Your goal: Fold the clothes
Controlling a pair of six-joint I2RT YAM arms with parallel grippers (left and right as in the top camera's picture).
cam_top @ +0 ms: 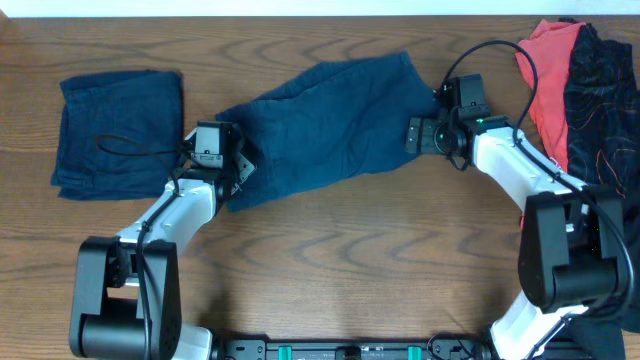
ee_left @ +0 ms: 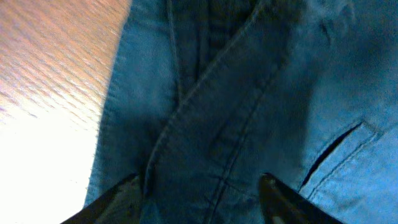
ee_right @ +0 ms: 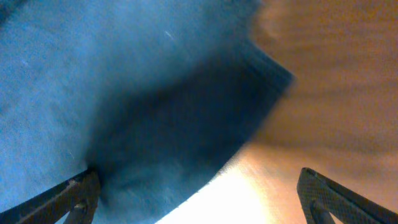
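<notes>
Dark navy shorts lie spread out across the middle of the table. My left gripper is down at their left end. In the left wrist view its fingers stand apart on either side of a stitched seam of the shorts, and a pocket slit shows to the right. My right gripper is at the right edge of the shorts and is wide open. In the right wrist view one of its fingertips is over the cloth corner, the other over bare wood.
A folded navy garment lies at the far left. A red top and a black printed garment are heaped at the right edge, behind the right arm. Bare wooden table runs along the front.
</notes>
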